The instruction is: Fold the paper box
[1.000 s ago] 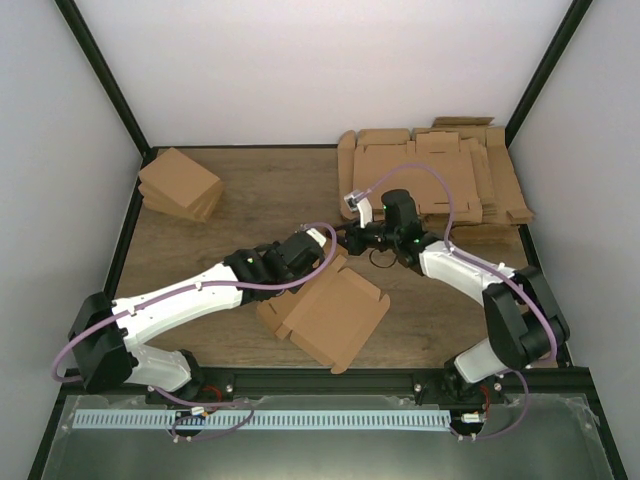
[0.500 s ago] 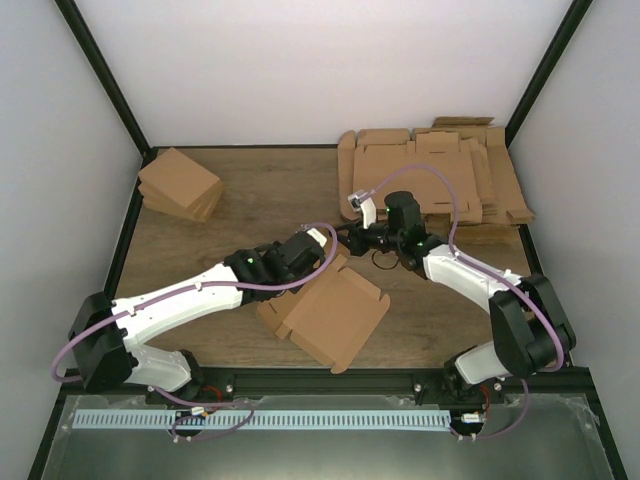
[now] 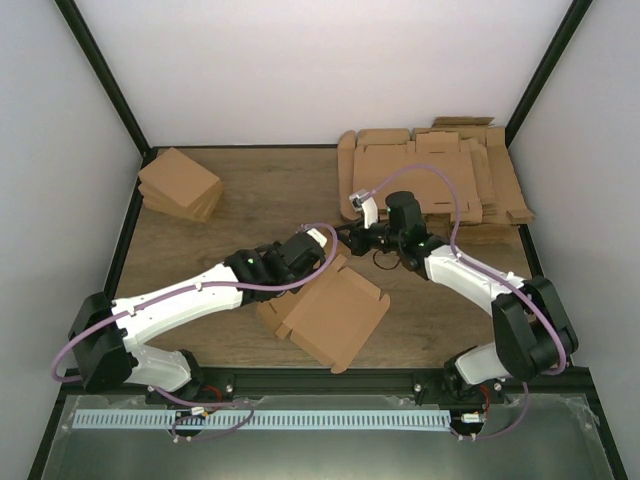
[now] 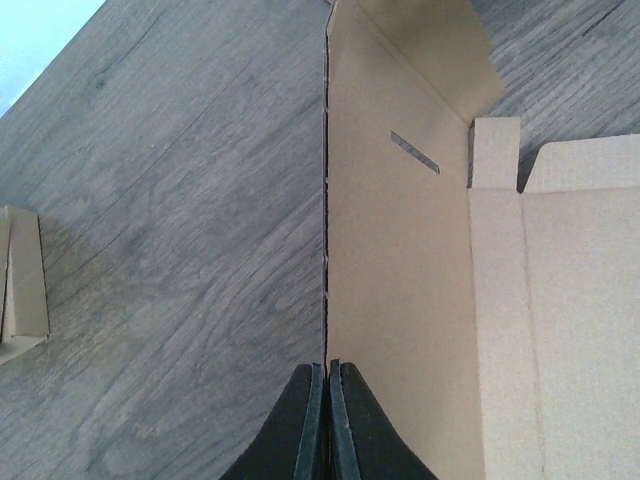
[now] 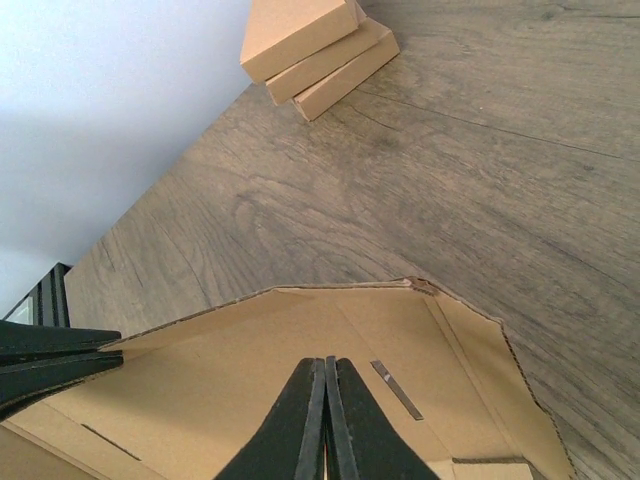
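The paper box [image 3: 325,318] is lying mostly flat mid-counter [image 3: 250,190], only its slotted flap [image 5: 250,340] standing raised, with the left tool [image 4: 327,375] and right tool [image 5: 326,368] resting closed against it, so most folds are waiting.

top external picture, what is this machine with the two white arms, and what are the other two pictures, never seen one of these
It is a robot: two white jointed arms bolted at the near edge of a wooden table, each ending in a two-finger hand. The top picture looks down from above and behind them. The other two come from small cameras on the wrists, so each shows its own black fingers at the bottom: the left hand and the right hand. Both hands are shut. On the table lie a partly folded paper box in the middle, a pile of flat cardboard sheets far right, and a pile of small folded boxes far left. Both hands are at a raised panel of the paper box; whether they pinch it is unclear.
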Controlling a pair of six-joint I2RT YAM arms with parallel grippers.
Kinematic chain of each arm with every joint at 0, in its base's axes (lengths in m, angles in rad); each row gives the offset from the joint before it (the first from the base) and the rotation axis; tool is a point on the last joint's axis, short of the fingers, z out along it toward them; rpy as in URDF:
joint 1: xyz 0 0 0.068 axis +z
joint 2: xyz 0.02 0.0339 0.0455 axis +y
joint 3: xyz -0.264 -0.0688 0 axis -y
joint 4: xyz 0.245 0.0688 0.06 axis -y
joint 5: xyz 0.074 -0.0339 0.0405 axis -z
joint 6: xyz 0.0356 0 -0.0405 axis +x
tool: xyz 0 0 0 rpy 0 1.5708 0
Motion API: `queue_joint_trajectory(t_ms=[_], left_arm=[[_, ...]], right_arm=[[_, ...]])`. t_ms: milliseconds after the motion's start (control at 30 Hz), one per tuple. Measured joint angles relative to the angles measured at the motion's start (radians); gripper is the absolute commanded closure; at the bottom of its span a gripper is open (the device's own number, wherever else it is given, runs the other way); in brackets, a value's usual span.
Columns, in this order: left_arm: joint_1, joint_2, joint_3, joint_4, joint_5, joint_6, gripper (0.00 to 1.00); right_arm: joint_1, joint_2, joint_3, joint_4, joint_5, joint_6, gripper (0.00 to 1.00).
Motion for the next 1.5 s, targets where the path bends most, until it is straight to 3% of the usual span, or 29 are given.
queue_joint_trajectory(t_ms=[367,800,1500], left_arm=[[-0.011,0.0,0.0,-0.002,-0.023,0.002,0.96],[-0.09,0.087,0.056,-0.059,-0.172,0.018,0.96],[-0.152,0.126,0.069,-0.087,-0.292,0.02,0.96]], right_arm=[[0.0,-0.025,-0.021,-0.01,0.008,-0.005,0.96],[-0.002,-0.04,-0.111,0.014,0.05,0.006,0.9],[-0.041,0.121,-0.076,0.122,0.01,0.088,0.92]])
